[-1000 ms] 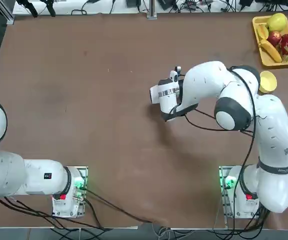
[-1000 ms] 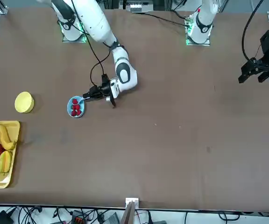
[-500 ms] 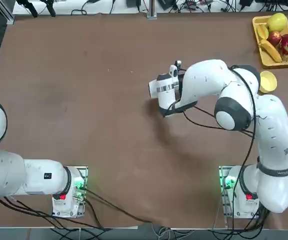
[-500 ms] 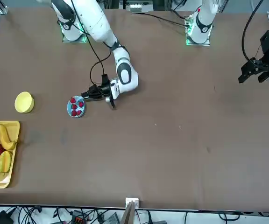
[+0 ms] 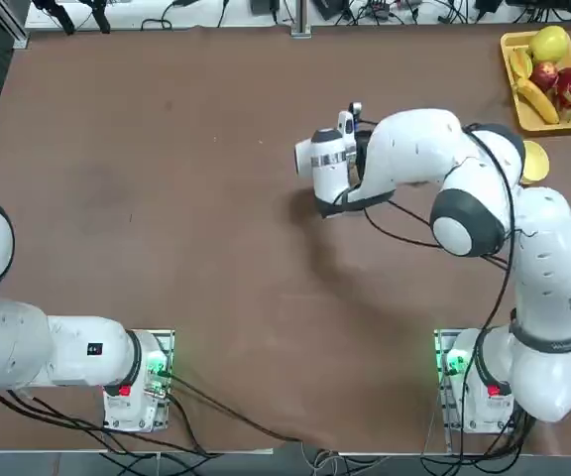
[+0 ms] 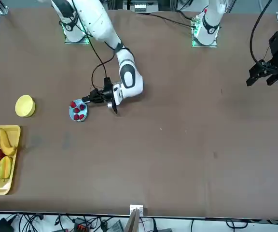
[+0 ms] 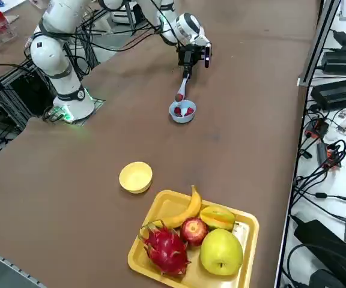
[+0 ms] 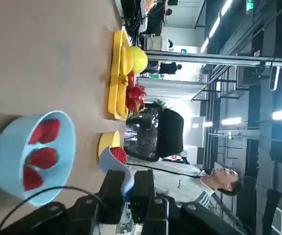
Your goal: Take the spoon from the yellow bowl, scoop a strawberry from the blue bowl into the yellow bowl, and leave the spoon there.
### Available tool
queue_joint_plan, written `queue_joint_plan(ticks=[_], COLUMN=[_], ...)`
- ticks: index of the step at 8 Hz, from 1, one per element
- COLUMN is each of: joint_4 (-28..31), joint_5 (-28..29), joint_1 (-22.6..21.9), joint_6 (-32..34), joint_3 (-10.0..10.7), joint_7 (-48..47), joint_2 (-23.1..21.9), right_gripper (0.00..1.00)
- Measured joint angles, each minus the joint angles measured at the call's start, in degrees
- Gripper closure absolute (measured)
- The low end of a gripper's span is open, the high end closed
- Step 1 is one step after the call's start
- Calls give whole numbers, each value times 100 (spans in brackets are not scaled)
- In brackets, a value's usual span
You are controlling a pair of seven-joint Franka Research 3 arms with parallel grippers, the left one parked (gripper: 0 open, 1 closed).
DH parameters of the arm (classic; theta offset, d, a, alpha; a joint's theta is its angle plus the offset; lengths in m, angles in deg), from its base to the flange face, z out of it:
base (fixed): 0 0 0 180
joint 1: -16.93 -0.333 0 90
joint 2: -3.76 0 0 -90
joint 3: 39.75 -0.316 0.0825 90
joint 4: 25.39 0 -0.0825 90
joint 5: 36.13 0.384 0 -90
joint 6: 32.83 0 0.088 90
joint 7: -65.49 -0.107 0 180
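Right pincer (image 6: 87,99) gripped the spoon (image 7: 180,94), which carried a strawberry (image 7: 179,96) just above the blue bowl (image 7: 182,111). More strawberries (image 8: 42,157) lay in that bowl. Well apart from the blue bowl sat the yellow bowl (image 7: 136,177), beside a yellow tray (image 7: 245,226) of fruit. Everything rested on a brown counter (image 6: 187,145). Beyond it, a person (image 8: 207,178) stood in a lit workshop.

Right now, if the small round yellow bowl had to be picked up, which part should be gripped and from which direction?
Grip the small round yellow bowl by its rim, coming straight down from above with one finger inside and one outside. It sits upright, open and empty, with a thin wall. Its side facing away from the rectangular yellow fruit tray has more free space.
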State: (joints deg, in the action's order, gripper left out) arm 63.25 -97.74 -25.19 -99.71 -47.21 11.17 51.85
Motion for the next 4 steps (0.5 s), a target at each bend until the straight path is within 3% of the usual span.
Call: queue_joint_plan(ticks=[4], joint_4=[-19], joint_5=[2], joint_1=[580], joint_6=[-8], joint_3=[-4], joint_7=[320], joint_2=[-499], right_gripper=[89])
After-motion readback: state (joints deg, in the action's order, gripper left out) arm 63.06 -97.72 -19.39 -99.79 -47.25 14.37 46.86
